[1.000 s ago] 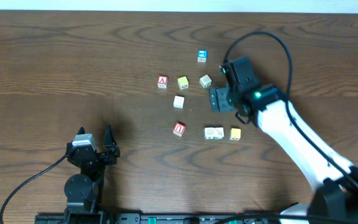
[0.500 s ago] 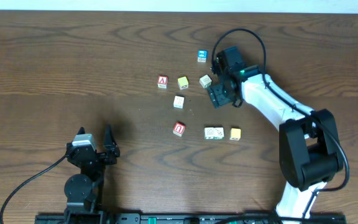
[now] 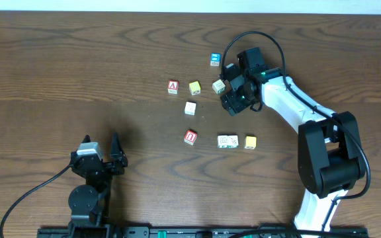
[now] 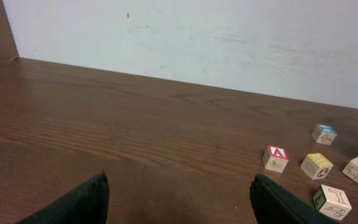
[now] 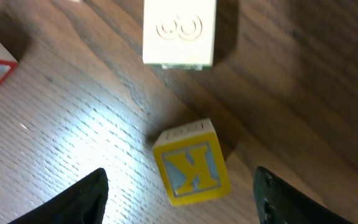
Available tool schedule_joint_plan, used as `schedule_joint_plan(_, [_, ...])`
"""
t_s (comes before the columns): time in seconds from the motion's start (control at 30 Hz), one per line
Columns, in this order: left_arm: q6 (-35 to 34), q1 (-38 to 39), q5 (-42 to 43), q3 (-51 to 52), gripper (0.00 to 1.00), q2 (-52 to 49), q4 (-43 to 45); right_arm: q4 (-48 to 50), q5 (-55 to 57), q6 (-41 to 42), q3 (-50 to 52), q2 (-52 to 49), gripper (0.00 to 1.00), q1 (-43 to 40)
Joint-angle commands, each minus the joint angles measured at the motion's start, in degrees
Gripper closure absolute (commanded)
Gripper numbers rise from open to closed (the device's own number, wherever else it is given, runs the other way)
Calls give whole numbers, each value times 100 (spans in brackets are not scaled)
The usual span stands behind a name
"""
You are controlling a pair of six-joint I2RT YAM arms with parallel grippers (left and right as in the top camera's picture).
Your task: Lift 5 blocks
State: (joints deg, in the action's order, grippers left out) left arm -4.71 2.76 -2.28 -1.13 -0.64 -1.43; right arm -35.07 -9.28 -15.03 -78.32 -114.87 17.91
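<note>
While it sits nearest the table edge, left gripper: fingers spread wide, nothing between them, well apart from all blocks.
Red U block: flat on table, left end of near row.
Cream block: right of red U block, looks wider; one cube or two, cannot tell.
Yellow block: just beside cream block, right end.
White block: alone, mid cluster.
Right gripper: low over table, jaws apart, gripping nothing.
K block: yellow-blue face, on table between right fingers, touching neither.
Far yellow block: left of K block, apart.
Red A block: near far yellow block, on its left.
Blue block: farthest, alone.
</note>
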Motion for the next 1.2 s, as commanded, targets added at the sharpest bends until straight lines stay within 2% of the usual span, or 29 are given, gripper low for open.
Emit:
schedule_joint_plan(0.0, [-48, -24, -136, 90, 27, 0, -254, 103, -155, -184, -133, -66, 34, 39])
schedule_joint_plan(0.07, [-48, -24, -136, 90, 27, 0, -254, 175, -157, -179, -133, -66, 40, 39])
schedule_joint_plan(0.37, [-48, -24, -136, 90, 27, 0, -254, 334, -173, -173, -133, -256, 43, 151])
schedule_joint_plan(0.77, [-48, -24, -136, 90, 27, 0, -254, 396, 90, 20, -188, -422, 61, 157])
schedule_joint_plan(0.9, [-48, -24, -136, 90, 27, 0, -254, 310, 92, 22, -280, -422, 61, 160])
schedule_joint_plan(1.03, [-48, -24, -136, 90, 27, 0, -254, 201, 94, 129, -435, -422, 52, 168])
schedule_joint_plan(1.07, [-48, -24, -136, 90, 27, 0, -254, 136, 94, 129, -501, -417, 53, 168])
schedule_joint_plan(1.17, [-48, -24, -136, 90, 27, 0, -254, -94, 146, 129, -697, -417, 69, 168])
